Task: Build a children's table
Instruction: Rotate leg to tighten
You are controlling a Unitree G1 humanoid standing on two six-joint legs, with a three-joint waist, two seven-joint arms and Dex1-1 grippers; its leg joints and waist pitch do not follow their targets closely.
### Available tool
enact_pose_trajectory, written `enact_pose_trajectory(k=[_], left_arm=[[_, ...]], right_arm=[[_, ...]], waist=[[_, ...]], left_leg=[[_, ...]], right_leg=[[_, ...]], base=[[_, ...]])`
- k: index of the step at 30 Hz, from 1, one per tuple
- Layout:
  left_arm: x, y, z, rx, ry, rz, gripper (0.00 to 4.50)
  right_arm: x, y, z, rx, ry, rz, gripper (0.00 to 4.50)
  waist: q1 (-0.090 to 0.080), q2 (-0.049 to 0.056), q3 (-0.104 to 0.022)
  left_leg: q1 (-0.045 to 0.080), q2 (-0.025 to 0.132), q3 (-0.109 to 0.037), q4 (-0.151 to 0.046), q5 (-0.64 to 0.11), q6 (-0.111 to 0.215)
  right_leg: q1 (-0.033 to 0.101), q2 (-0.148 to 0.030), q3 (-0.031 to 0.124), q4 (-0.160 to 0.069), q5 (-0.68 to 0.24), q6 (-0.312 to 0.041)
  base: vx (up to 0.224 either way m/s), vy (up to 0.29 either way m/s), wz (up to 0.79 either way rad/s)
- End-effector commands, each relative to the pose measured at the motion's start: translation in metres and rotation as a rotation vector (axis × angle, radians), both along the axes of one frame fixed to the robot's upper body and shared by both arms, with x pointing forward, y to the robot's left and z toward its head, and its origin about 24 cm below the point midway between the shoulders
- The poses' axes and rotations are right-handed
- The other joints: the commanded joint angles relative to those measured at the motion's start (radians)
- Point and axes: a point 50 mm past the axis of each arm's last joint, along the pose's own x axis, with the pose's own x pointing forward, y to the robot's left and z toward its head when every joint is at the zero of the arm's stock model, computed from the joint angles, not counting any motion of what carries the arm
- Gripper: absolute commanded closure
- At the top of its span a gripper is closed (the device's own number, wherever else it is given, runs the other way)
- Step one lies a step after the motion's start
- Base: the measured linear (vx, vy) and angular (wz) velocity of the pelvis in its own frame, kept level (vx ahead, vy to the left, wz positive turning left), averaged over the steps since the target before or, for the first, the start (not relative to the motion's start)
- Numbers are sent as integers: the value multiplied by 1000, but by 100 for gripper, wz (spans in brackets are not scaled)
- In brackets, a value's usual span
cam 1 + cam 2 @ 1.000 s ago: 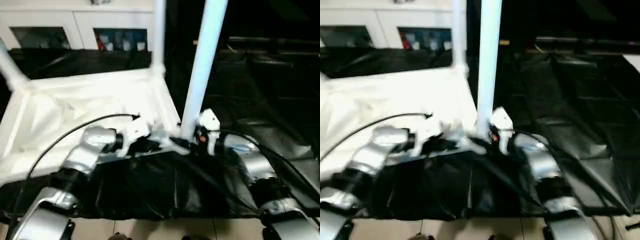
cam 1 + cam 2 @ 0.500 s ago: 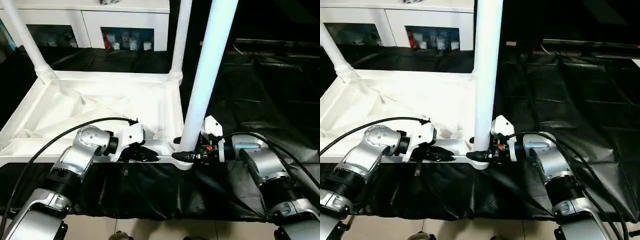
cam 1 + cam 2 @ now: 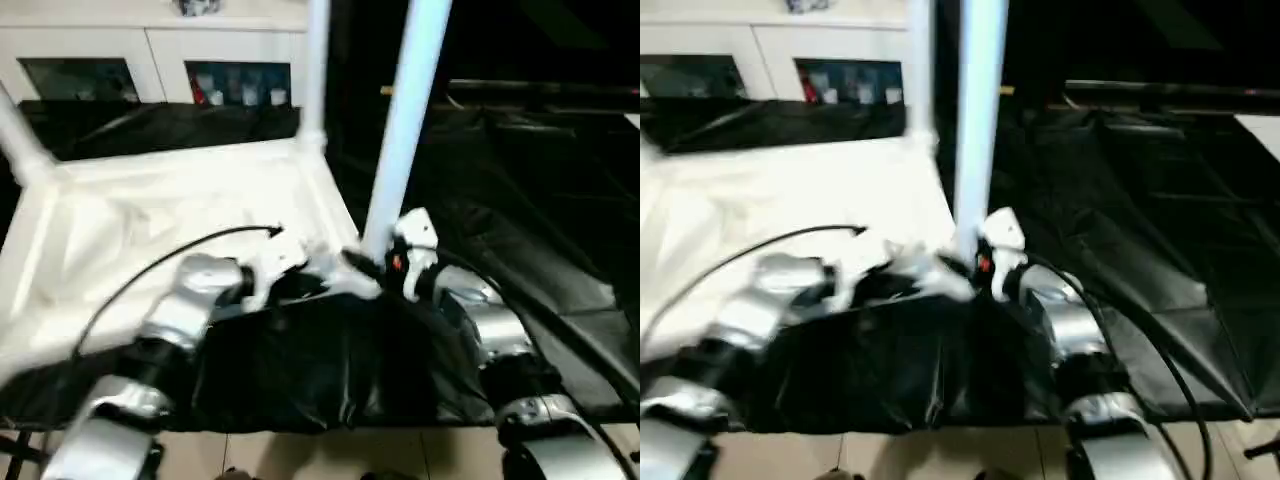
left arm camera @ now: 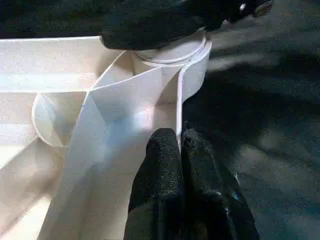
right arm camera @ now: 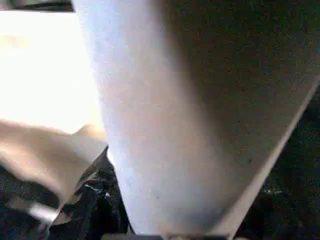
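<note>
All-white table (image 3: 180,215), black cloth (image 3: 320,370) beneath, black claw (image 4: 181,150) fingers, apparently silver forearms (image 3: 185,305)

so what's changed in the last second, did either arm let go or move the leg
The leg moved: the table swung, and the leg and both arms moved with it. The right gripper stays at the foot of the near leg, which still stands upright in its corner socket. The left gripper keeps its fingers shut on the rim of the table.

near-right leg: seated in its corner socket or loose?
Cannot tell if fully seated. The leg stands upright, its base in the corner socket.
</note>
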Motion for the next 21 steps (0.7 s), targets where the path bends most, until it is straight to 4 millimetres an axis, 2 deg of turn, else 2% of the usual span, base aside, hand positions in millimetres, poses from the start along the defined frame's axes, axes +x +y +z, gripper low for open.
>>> enact_pose_trajectory(k=[1,3,6,7,8,9,10,12,15,17,20,21], left_arm=[[-1,-43,4,-49,-32,-17,450],[-2,-57,6,-68,-43,-9,450],[-3,-60,7,-73,-49,-22,450],[-3,-59,8,-71,-50,-27,450],[-4,-57,7,-69,-46,-42,450],[-4,-57,7,-69,-46,-42,450],[-6,-52,7,-64,-43,-66,450],[-8,-46,6,-63,-38,-85,450],[-9,-36,7,-66,-34,-112,450],[-10,-31,7,-57,-32,-131,450],[-11,-23,7,-56,-24,-150,450],[-11,-16,8,-52,-18,-163,450]], right_arm=[[-16,56,-20,48,114,107,253],[-14,67,-19,25,103,69,253],[-14,69,-18,25,87,81,253],[-14,67,-18,47,96,92,219],[-15,64,-18,65,101,103,219],[-15,64,-18,65,101,103,198],[-15,57,-19,75,105,121,182],[-16,47,-20,53,99,144,174],[-16,31,-22,-13,66,177,136],[-17,25,-22,-19,63,216,136],[-21,18,-22,-37,62,304,136],[-27,13,-23,-60,69,408,136]], waist=[[3,-3,-43],[3,-4,-44],[5,-1,-47],[5,-1,-47],[6,0,-48],[6,-1,-47],[6,4,-47],[6,3,-49],[7,6,-52],[6,5,-56],[7,6,-56],[6,4,-56]], left_leg=[[0,23,-7,-70,-249,15],[-1,22,-6,-70,-235,19],[-4,21,-5,-67,-220,31],[-4,21,-4,-66,-219,37],[-5,21,-4,-66,-216,41],[-6,20,-4,-66,-213,47],[-5,21,-5,-67,-219,47],[-6,22,-5,-66,-225,52],[-7,23,-3,-62,-195,57],[-8,22,-2,-57,-168,72],[-8,22,-1,-55,-149,89],[-9,23,0,-54,-144,95]], right_leg=[[36,-57,45,-88,-359,-160],[36,-56,45,-87,-339,-162],[40,-54,44,-81,-285,-172],[40,-54,45,-80,-269,-176],[41,-54,45,-79,-260,-178],[43,-54,44,-79,-254,-179],[42,-54,44,-80,-261,-180],[44,-54,43,-80,-260,-181],[45,-53,43,-73,-195,-203],[50,-52,42,-65,-127,-228],[53,-52,41,-61,-88,-246],[53,-52,42,-60,-77,-252]], base=[[0,0,0],[0,0,0],[0,0,0],[0,0,0],[0,0,0],[0,0,0],[0,0,0],[0,0,0],[0,0,0],[0,0,0],[0,0,0],[0,0,0]])
